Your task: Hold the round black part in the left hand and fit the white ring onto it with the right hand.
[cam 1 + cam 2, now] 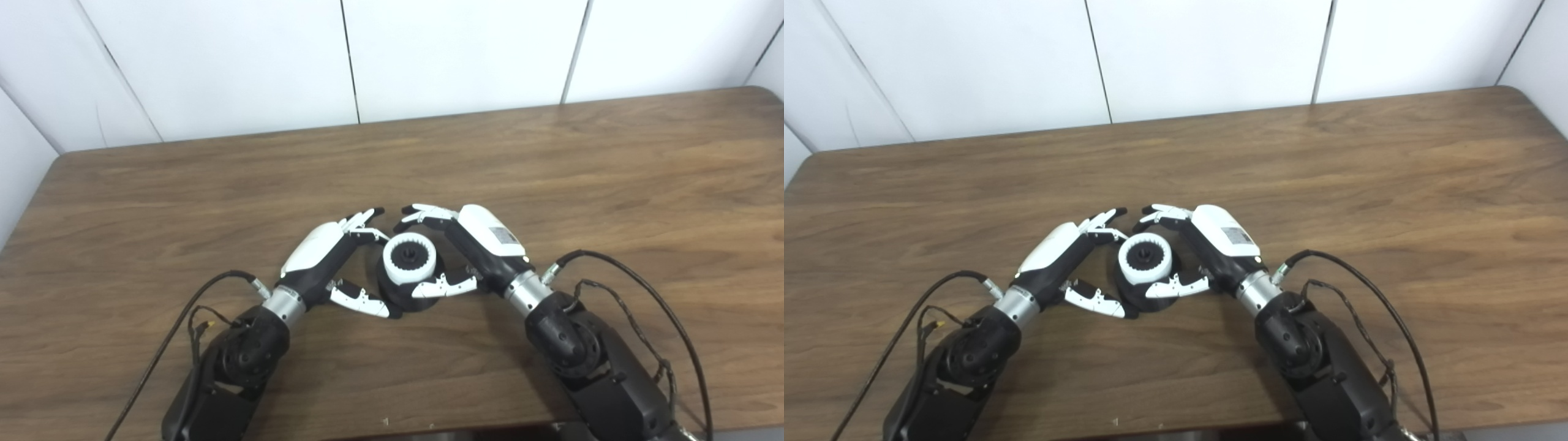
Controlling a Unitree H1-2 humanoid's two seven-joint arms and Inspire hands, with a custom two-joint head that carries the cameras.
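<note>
Nearest the viewer, two dark forearms rise from the bottom edge over the wooden desk (551, 159), cables looping beside each. The left hand (324, 257) and right hand (474, 245) meet at the desk's near middle, cupped toward one another around the assembly.

Between them sits the round black part (398, 295), resting on the desk, with the white ring (409, 258) on top of it; a dark toothed bore shows through the ring's centre. The left hand's thumb lies against the black part's near flank, its fingers (361, 219) curled round the far side, loosely spread; whether they press the part cannot be told. The right hand's thumb lies across the ring's near edge, and its fingers (429, 213) arch behind the ring, half closed about it.

Judged progress: the ring appears placed on the part, possibly not fully seated. Remaining would be pressing home and letting go. Beyond lies bare desk, then white wall panels (459, 55).
</note>
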